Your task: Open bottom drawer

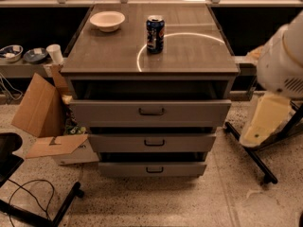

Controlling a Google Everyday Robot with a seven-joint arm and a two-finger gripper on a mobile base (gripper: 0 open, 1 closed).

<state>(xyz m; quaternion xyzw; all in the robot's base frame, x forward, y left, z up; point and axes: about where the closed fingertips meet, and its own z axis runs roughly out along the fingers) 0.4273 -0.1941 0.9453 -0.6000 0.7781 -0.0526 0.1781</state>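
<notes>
The grey cabinet (118, 56) has three drawers. The bottom drawer (184, 169) is the lowest, with a narrow grey front and a small black bar handle (155, 170). A dark gap shows above its front. The middle drawer (189, 142) and the taller top drawer (199, 112) sit above it, and the top one stands out a little. My gripper is in view. My white arm (284, 56) and its cream gripper show at the right edge, to the right of the cabinet and apart from it.
A blue can (155, 34) and a white bowl (107, 20) stand on the cabinet top. An open cardboard box (42, 112) sits on the floor to the left. Black stand legs (251, 152) lie at the right, and a chair base with cables (28, 202) at the lower left.
</notes>
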